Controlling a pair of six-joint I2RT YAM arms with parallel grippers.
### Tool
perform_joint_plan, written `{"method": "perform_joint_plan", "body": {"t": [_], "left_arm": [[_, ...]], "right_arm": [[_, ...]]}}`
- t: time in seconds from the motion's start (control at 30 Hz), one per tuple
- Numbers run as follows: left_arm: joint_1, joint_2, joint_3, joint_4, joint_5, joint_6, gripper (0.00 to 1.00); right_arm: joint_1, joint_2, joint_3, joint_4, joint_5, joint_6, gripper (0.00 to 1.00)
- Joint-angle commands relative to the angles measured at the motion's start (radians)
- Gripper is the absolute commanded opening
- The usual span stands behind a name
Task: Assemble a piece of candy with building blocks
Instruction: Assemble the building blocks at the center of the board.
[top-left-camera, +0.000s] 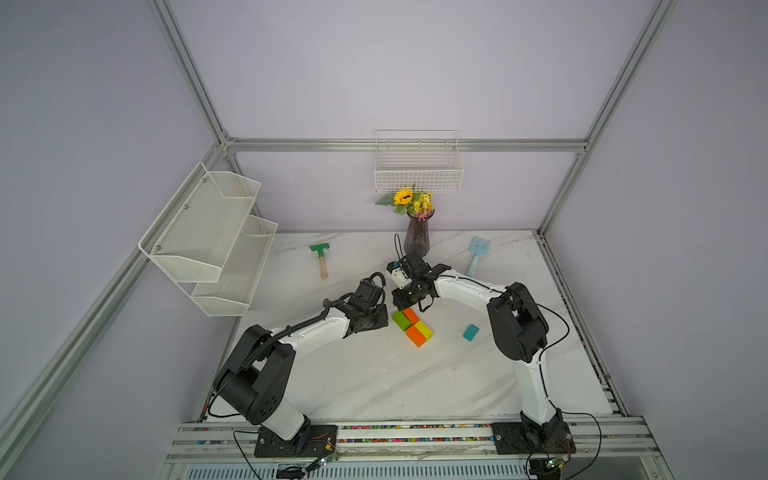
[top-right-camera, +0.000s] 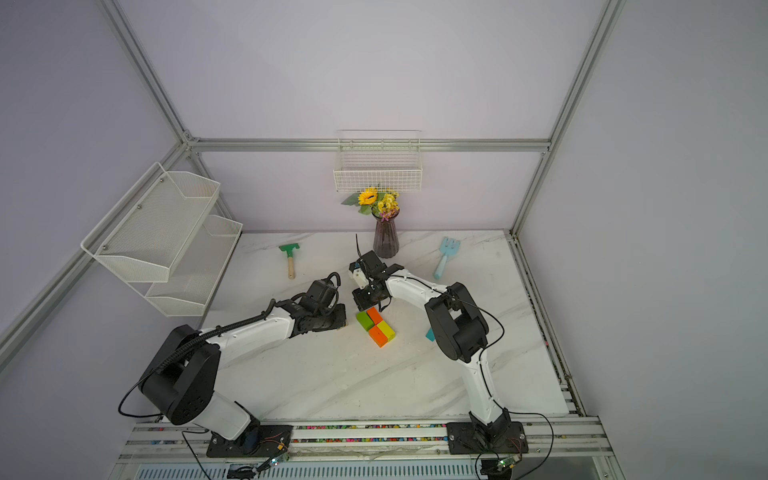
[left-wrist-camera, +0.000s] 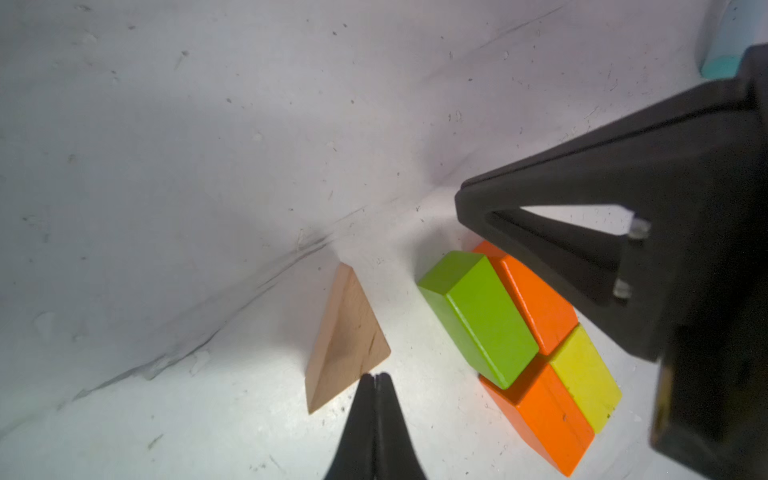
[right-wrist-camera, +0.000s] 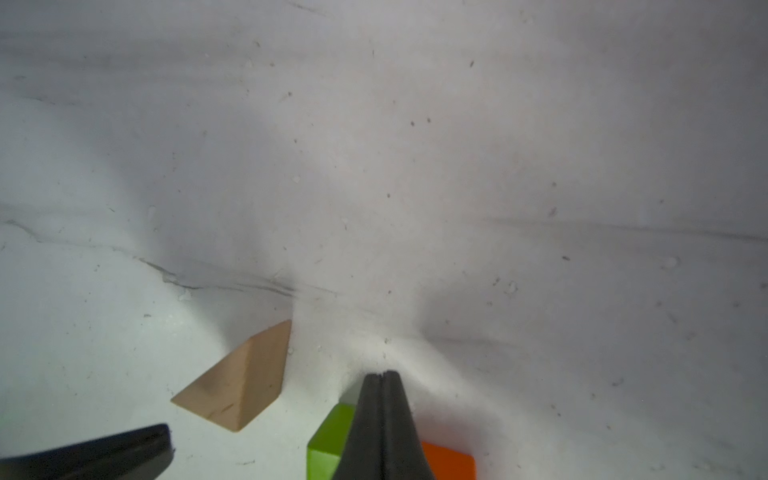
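Note:
The building blocks form a rectangle mid-table: a green block (top-left-camera: 400, 321), an orange block (top-left-camera: 411, 315), a second orange block (top-left-camera: 415, 336) and a yellow block (top-left-camera: 424, 328). The teal block (top-left-camera: 471, 332) lies apart to their right. In the left wrist view the tan triangle (left-wrist-camera: 347, 340) lies just off the green block (left-wrist-camera: 482, 316), not touching it. My left gripper (left-wrist-camera: 376, 376) is shut and empty, its tip at the tan triangle's edge. My right gripper (right-wrist-camera: 383, 374) is shut and empty, over the far end of the green block (right-wrist-camera: 328, 440) and orange block (right-wrist-camera: 451, 459).
A purple vase of flowers (top-left-camera: 417, 237) stands just behind the right wrist. A green-headed toy rake (top-left-camera: 320, 257) lies at the back left and a light blue toy fork (top-left-camera: 477, 254) at the back right. A mesh shelf (top-left-camera: 212, 237) overhangs the left edge.

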Motion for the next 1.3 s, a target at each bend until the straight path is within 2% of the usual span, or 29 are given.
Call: {"method": "perform_joint_plan", "body": {"t": [0.0, 0.2, 0.43, 0.8, 1.0, 1.13, 1.27], "left_arm": [[0.0, -0.068, 0.0, 0.04, -0.052, -0.023, 0.0], [0.0, -0.07, -0.01, 0.03, -0.066, -0.028, 0.0], [0.001, -0.058, -0.011, 0.038, -0.054, -0.031, 0.0], [0.001, -0.052, -0.023, 0.047, -0.041, -0.035, 0.0], [0.0, -0.066, -0.029, 0.052, -0.025, -0.022, 0.0], [-0.013, -0.08, -0.039, 0.054, -0.026, 0.002, 0.0], [-0.028, -0.099, -0.062, 0.09, -0.012, 0.017, 0.0]], "right_arm": [[0.023, 0.02, 0.04, -0.024, -0.005, -0.009, 0.0], [0.05, 0.039, 0.03, -0.045, 0.013, -0.018, 0.0], [0.056, 0.004, -0.042, -0.018, 0.028, -0.002, 0.0], [0.057, -0.029, -0.068, 0.007, 0.043, 0.005, 0.0], [0.057, -0.138, -0.088, 0.109, 0.011, 0.026, 0.0], [0.056, -0.226, -0.095, 0.129, 0.068, 0.04, 0.0], [0.039, -0.35, -0.214, 0.145, 0.099, 0.073, 0.0]]}}
